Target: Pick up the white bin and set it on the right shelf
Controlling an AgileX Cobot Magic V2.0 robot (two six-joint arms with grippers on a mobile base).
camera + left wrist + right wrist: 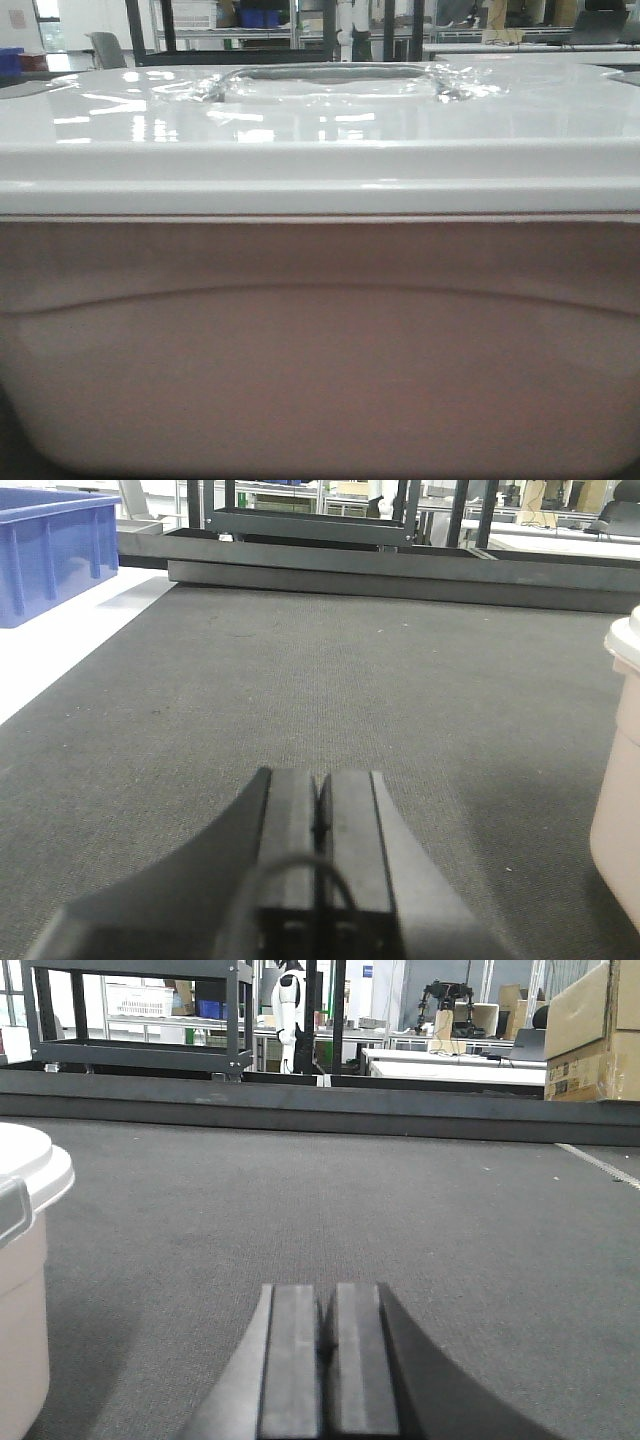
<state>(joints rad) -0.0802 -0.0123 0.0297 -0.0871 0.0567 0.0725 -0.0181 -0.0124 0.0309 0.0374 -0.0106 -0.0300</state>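
Observation:
The white bin (320, 340) fills the front view close up: pinkish translucent wall below, glossy white lid with a recessed handle (335, 75) on top. Its edge shows at the right of the left wrist view (618, 780) and at the left of the right wrist view (22, 1290). My left gripper (320, 780) is shut and empty, low over the dark grey carpet, left of the bin. My right gripper (327, 1295) is shut and empty, right of the bin. The right shelf with the steel rail is out of view.
A blue open crate (50, 550) stands on a white surface at far left. A low dark platform edge (320, 1110) crosses ahead, with black-framed racks (140, 1010) on it. Cardboard boxes (590, 1030) stand at the far right. Grey carpet (320, 680) lies between.

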